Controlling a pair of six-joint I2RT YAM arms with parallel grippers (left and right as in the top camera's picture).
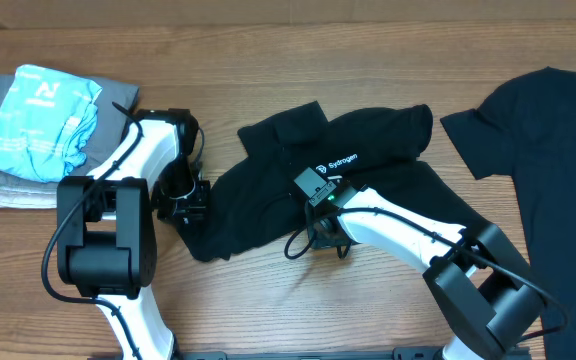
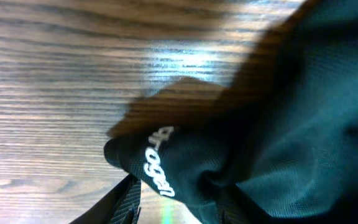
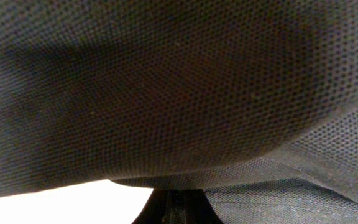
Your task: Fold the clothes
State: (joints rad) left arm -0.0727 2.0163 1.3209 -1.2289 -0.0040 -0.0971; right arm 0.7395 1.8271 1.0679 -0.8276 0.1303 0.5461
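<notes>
With a folded stack (image 1: 38, 130) done, only the right gripper (image 1: 313, 187) clamps the crumpled black T-shirt (image 1: 388, 140), not yet folded; a second T-shirt (image 1: 558, 150) waits.

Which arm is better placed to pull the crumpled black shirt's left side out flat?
The left arm: its jaws are part open at the shirt's left edge; the right arm has shut jaws at the lower middle.
</notes>
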